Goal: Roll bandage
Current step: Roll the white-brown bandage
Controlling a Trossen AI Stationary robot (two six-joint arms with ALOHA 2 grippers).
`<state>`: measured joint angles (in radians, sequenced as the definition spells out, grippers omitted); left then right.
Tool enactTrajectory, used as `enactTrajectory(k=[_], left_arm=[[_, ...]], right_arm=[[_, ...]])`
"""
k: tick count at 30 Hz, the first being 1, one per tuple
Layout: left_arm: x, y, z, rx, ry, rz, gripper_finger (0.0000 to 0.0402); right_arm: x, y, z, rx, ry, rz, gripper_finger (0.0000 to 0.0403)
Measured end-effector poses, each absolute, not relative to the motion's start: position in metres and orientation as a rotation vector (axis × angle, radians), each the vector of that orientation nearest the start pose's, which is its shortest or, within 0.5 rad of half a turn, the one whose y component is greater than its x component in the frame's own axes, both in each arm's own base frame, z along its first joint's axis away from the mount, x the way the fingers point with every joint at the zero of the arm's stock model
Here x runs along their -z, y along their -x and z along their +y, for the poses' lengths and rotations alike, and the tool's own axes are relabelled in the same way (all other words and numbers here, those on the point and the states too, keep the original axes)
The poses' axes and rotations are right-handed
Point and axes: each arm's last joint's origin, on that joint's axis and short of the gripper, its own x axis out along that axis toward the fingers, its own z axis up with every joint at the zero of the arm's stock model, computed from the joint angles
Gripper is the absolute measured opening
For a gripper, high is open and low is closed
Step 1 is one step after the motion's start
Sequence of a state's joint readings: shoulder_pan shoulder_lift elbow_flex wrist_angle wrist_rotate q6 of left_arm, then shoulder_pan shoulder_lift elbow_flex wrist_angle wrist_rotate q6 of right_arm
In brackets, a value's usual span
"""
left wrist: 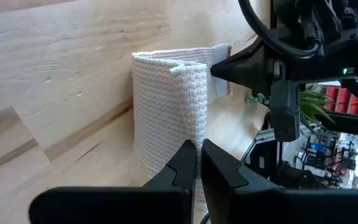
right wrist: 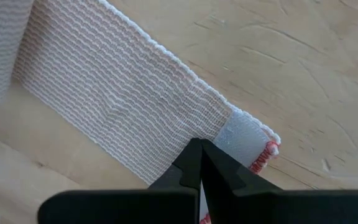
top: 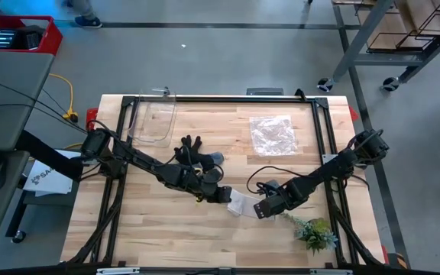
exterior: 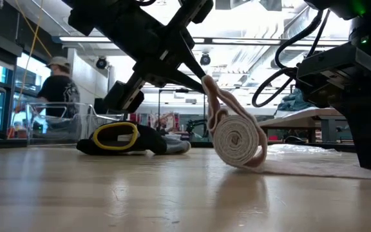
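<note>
- From my overhead feed the two grippers crowded the bandage point(top: 239, 202) so closely that I could barely make out more than a pale patch between them, near the middle of the table point(top: 166, 229), toward its near edge.
- A person point(exterior: 55, 87) stood in the room beyond the table, partly hidden behind the clear plastic tray point(exterior: 69, 125).
- The left gripper point(left wrist: 199, 163) had its fingers almost together, only a thin slit between them, pinching the loose layer of the bandage at the roll's top edge.
- The right gripper point(right wrist: 201, 163) was clenched fully, tips pressed down on the strip's free end just beside its pale fastening patch, pinning it against the wood.
- At table height the bandage showed as a tight spiral roll standing on edge, with a loop of cloth rising to the left gripper and the tail running flat to the right.
- It looked off-white, ribbed in weave, with red stitching at the end.
- A black work glove point(exterior: 131, 138) with a yellow cuff lay well left of the roll.
</note>
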<state>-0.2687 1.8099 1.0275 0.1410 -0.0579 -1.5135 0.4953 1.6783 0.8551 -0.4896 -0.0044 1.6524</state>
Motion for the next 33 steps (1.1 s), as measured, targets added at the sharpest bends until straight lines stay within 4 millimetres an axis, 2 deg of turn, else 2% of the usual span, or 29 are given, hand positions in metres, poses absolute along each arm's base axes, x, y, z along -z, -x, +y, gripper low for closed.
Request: enactTrajectory(k=[6,12,19,21,23,25,28,31,33], left_arm=[[-0.172,-0.363,-0.098,-0.309,1.318,0.637,0.002],[-0.173,-0.364,-0.098,-0.303,1.298,0.617,0.0055],[-0.155,-0.376,-0.102,-0.227,1.351,0.603,0.009],[-0.152,-0.377,-0.098,-0.229,1.354,0.619,0.0096],[-0.16,-0.378,-0.089,-0.227,1.337,0.593,0.01],[-0.176,-0.378,-0.076,-0.211,1.309,0.538,0.0103],[-0.197,-0.367,-0.063,-0.245,1.199,0.547,0.0108],[-0.2,-0.347,-0.06,-0.369,1.095,0.676,0.0115],[-0.191,-0.335,-0.065,-0.413,1.059,0.763,0.012]], right_arm=[[-0.134,-0.251,0.132,0.697,-1.073,1.244,0.0],[-0.134,-0.253,0.131,0.692,-1.081,1.229,0.0],[-0.134,-0.254,0.131,0.688,-1.083,1.219,0.0],[-0.134,-0.254,0.131,0.685,-1.085,1.216,0.0],[-0.134,-0.255,0.132,0.684,-1.086,1.213,0.0],[-0.134,-0.255,0.132,0.683,-1.086,1.211,0.0],[-0.134,-0.255,0.132,0.682,-1.087,1.209,0.0],[-0.134,-0.255,0.132,0.681,-1.088,1.207,0.0],[-0.134,-0.255,0.132,0.679,-1.085,1.208,0.0]])
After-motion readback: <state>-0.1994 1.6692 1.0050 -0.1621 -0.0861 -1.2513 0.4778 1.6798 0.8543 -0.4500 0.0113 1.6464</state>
